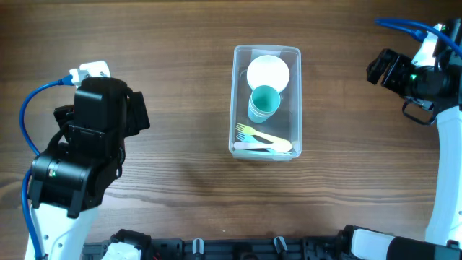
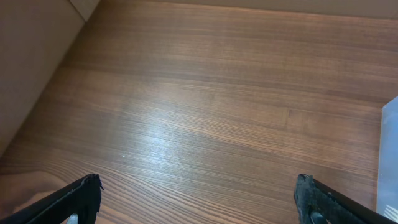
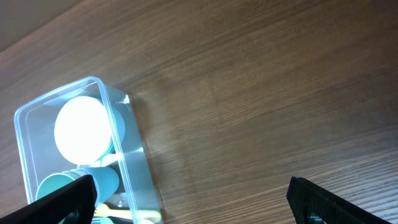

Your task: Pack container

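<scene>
The container [image 1: 234, 101] holds a bowl [image 1: 268, 73], cup [image 1: 263, 102] and cutlery [image 1: 264, 141]. The left tool [image 2: 198, 194] and right tool [image 3: 191, 194] gape empty, so packing looks finished.

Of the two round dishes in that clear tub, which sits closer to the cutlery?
The teal cup, in the middle of the container, beside the yellow-green fork. The white dish sits at the opposite end.
</scene>
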Motion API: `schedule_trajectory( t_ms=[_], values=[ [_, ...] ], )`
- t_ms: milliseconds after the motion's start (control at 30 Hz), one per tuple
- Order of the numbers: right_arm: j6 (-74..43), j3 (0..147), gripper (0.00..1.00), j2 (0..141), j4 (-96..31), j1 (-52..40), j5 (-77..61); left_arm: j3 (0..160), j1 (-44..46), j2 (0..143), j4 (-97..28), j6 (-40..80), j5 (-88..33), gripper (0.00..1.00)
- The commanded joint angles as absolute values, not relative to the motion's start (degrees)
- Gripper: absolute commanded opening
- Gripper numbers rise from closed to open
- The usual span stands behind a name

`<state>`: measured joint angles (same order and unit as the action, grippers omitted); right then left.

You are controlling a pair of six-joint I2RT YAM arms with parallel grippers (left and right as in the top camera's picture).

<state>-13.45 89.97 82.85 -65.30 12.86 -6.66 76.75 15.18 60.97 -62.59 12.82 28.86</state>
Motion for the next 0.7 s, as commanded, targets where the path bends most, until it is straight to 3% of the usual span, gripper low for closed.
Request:
schedule_trajectory(
  t_ms=[0, 200, 367, 467, 500, 667],
  values=[
    [-14.09, 89.56, 1.0, 82.06, -65.14, 12.93, -7.51, 76.58, 14.61, 61.14, -62.41, 13.98, 28.99, 1.0],
    [-12.29, 89.54, 1.0, 64.99, -65.1, 4.51, -5.82, 76.58, 14.61, 61.14, -62.41, 13.98, 28.99, 1.0],
    [5.89, 81.38, 1.0, 46.72, -55.81, 2.94, -10.33, 76.58, 14.61, 61.14, -62.41, 13.98, 28.97, 1.0],
    [12.29, 66.43, 1.0, 33.87, -49.74, 2.96, -11.73, 76.58, 14.61, 61.14, -62.43, 13.98, 28.99, 1.0],
    [12.43, 55.48, 1.0, 26.63, -45.28, 2.96, -11.75, 76.58, 14.61, 61.14, -62.41, 13.98, 28.99, 1.0],
    [11.97, 33.21, 1.0, 12.99, -39.81, 2.96, -14.04, 76.58, 14.61, 61.14, -62.41, 13.98, 28.99, 1.0]
  ],
)
